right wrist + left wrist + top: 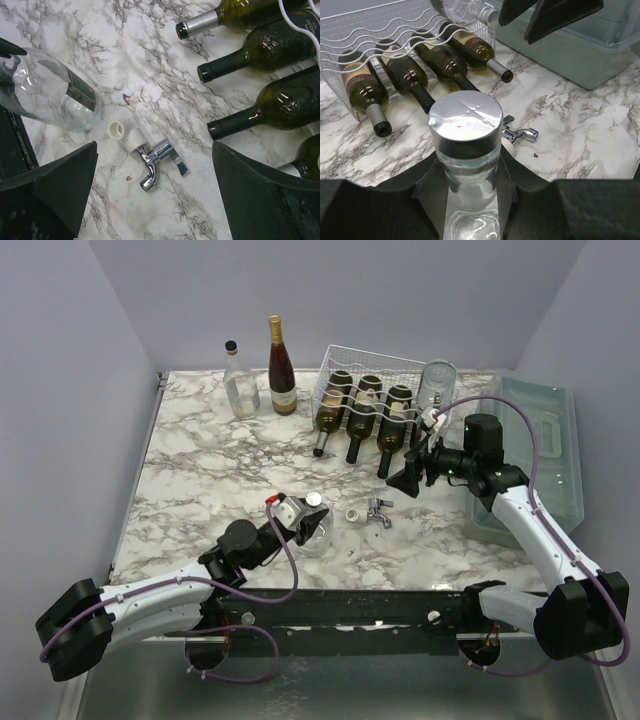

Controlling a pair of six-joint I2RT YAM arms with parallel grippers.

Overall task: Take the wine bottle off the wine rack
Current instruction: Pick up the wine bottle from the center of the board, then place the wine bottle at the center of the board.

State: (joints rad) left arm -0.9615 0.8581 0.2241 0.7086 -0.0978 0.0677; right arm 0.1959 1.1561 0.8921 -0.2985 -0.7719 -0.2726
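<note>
Table (200,470) carries the wine rack (372,353) at rear: four dark bottles (440,60) in the lower cradles, top bottle (437,385) of clear glass lying at its right end. Capped clear bottle (466,125) is off the rack, near the front, its neck clamped by left gripper (298,516). Right gripper (413,478) is spread, empty, by the racked necks. Judged: removal done if this is the bottle meant; only setting it aside and release remain.

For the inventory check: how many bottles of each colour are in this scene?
Dark bottles: 4
Clear bottles: 3
Red bottle: 1
Total: 8
</note>
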